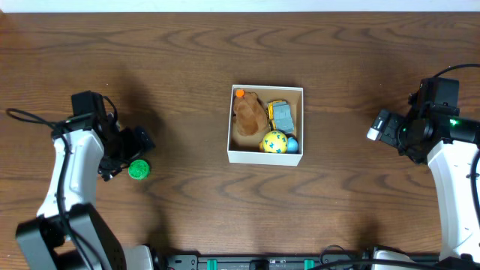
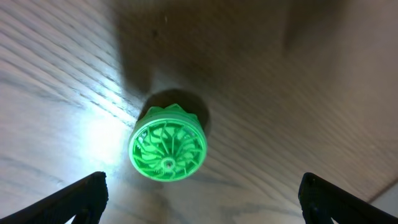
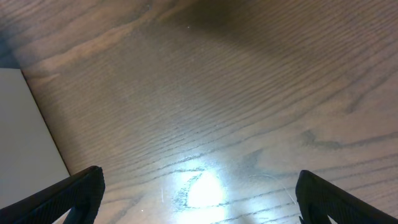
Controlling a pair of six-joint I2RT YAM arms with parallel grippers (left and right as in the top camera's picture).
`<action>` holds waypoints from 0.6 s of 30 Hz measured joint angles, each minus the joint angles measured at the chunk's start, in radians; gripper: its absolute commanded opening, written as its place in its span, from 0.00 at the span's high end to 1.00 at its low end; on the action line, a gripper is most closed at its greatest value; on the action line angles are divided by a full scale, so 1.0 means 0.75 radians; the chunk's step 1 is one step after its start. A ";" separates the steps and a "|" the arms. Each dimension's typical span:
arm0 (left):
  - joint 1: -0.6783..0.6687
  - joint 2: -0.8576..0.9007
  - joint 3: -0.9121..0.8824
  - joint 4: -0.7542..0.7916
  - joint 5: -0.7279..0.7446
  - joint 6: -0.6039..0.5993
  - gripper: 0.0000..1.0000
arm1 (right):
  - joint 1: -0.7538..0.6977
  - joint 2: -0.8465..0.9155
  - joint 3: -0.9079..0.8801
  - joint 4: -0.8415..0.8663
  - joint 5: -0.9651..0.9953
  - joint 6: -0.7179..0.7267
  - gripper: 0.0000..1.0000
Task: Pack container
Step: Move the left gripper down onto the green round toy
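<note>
The container (image 1: pixel 265 157) is a square white-walled box with a tan inside at the table's middle. It holds a brown plush toy (image 1: pixel 248 116), a yellow and grey toy car (image 1: pixel 281 114), a yellow ball with blue marks (image 1: pixel 274 142) and a small blue thing (image 1: pixel 292 144). A round green finned toy (image 1: pixel 139 170) lies on the table at the left; in the left wrist view it (image 2: pixel 168 149) sits just ahead of my open left gripper (image 2: pixel 199 196). My left gripper (image 1: pixel 135 150) hovers right over it. My right gripper (image 1: pixel 381 126) is open and empty over bare wood (image 3: pixel 199 193), right of the container.
A white wall of the container (image 3: pixel 25 130) shows at the left edge of the right wrist view. Cables trail from both arms. A dark rail (image 1: pixel 262 262) runs along the table's front edge.
</note>
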 measured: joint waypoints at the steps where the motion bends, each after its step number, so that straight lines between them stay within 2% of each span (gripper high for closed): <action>1: 0.000 0.012 -0.007 0.009 0.001 -0.001 0.02 | 0.000 0.000 0.000 0.000 -0.001 0.000 0.01; 11: 0.000 0.039 -0.167 0.160 -0.019 -0.047 0.02 | 0.000 0.000 0.000 0.000 -0.001 -0.003 0.01; 18: 0.000 0.039 -0.204 0.203 -0.125 -0.099 0.02 | 0.000 0.000 0.000 0.000 -0.001 -0.004 0.01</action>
